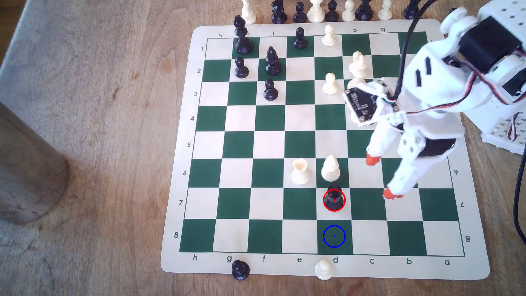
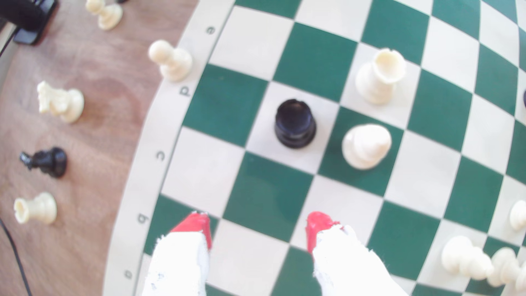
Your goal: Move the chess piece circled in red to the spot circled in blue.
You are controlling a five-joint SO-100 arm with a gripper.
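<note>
The black rook-like chess piece (image 1: 334, 197) stands upright on a cream square inside the red ring, near the board's front edge in the exterior view. In the wrist view the chess piece (image 2: 294, 123) shows its wide flat top. One square nearer the front edge lies the spot (image 1: 334, 236), a dark green square with a blue ring and centre dot. My gripper (image 1: 382, 178) hangs open above the board, to the exterior view's right of the piece. Its red-tipped fingers are spread, with nothing between them. In the wrist view my gripper (image 2: 259, 227) is well short of the piece.
A cream bishop (image 1: 330, 168) stands one square behind the chess piece, and a cream rook (image 1: 300, 171) beside it. A cream pawn (image 1: 323, 269) and a black pawn (image 1: 240, 269) sit on the mat's front border. Other pieces crowd the far rows. A cylinder (image 1: 25, 170) stands at the left.
</note>
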